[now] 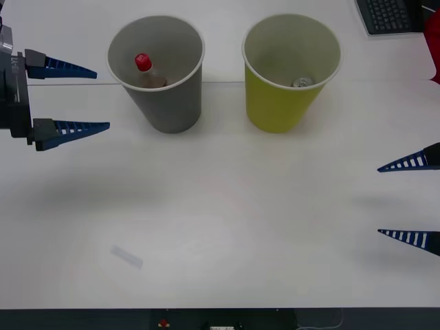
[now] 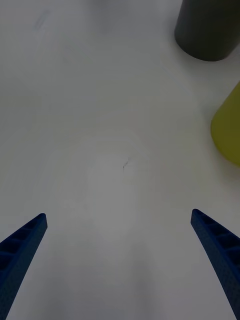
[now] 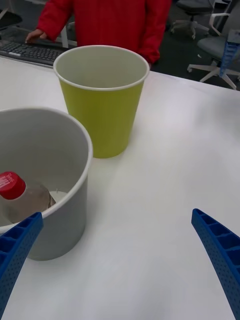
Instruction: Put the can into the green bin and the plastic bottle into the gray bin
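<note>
Bottle (image 1: 146,71) sits in gray bin (image 1: 158,103), can (image 1: 302,82) in green bin (image 1: 285,103); 2 empty spread-open grippers, left (image 1: 86,97) near gray bin, right (image 1: 407,200) far off, could tip bins if swung.

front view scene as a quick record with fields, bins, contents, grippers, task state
gray bin: upright on the table, on the robot's left
green bin: upright, beside the gray bin, apart from it
plastic bottle: inside the gray bin, red cap up
can: inside the green bin, shiny top showing
left gripper: open, empty, beside the gray bin
right gripper: open, empty, over the table's right edge area
task state: both items appear sorted
</note>
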Tool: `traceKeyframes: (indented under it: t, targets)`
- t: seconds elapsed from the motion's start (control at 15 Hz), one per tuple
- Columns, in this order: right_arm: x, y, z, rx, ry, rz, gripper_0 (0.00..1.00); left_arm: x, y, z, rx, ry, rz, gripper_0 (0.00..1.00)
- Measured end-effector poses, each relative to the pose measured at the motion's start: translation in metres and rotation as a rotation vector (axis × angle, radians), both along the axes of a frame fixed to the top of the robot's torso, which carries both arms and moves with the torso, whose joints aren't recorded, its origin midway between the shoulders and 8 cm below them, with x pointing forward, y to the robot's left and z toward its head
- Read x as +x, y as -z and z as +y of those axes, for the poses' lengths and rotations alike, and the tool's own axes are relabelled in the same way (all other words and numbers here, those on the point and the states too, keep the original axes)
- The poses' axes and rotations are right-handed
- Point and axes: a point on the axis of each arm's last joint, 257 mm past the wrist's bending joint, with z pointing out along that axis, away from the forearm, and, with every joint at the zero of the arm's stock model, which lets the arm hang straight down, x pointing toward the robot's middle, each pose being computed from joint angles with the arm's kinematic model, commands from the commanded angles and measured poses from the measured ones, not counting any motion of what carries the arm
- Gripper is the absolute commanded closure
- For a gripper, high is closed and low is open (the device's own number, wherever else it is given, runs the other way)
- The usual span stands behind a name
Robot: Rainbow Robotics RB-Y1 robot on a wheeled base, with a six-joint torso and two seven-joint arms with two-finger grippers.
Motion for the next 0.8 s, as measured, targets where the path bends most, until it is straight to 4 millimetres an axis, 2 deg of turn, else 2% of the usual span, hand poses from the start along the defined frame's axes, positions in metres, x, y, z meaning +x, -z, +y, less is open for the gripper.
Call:
traceKeyframes:
  t: [0.4, 0.8]
  targets:
    - [0.000, 0.000, 0.000, 0.000, 0.000, 0.000, 0.00, -0.063, 0.054, 0.022, 0.068, 0.100, -0.042, 0.00]
    - [0.000, 0.000, 0.000, 0.000, 0.000, 0.000, 0.00, -0.097, 0.090, 0.042, 0.188, 0.132, -0.072, 0.00]
